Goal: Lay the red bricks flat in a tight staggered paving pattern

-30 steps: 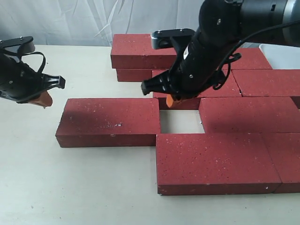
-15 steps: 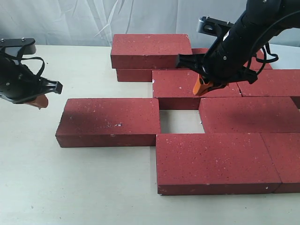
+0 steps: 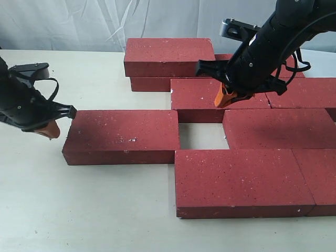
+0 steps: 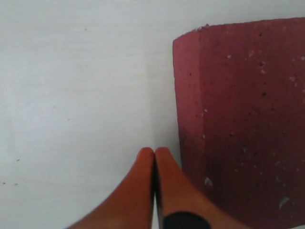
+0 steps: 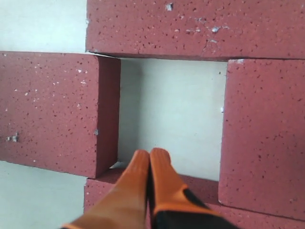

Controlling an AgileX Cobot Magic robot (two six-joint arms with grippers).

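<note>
Several dark red bricks lie flat on the table. The left-hand brick (image 3: pixel 123 135) (image 4: pixel 243 119) of the middle row is set apart from its neighbour (image 3: pixel 278 127) by a square gap (image 3: pixel 202 135) (image 5: pixel 171 114). My left gripper (image 3: pixel 48 129) (image 4: pixel 154 151) is shut and empty, its orange tips low beside that brick's left end. My right gripper (image 3: pixel 224 97) (image 5: pixel 150 153) is shut and empty, hovering over the gap. A long brick (image 3: pixel 241 181) (image 5: pixel 190 26) closes the front row.
One brick (image 3: pixel 169 55) is stacked on another at the back. More bricks (image 3: pixel 299 92) continue to the right edge. A pale curtain hangs behind the table (image 3: pixel 79 205).
My right gripper swung right and back. My left gripper dropped and moved right toward the loose brick's left end.
</note>
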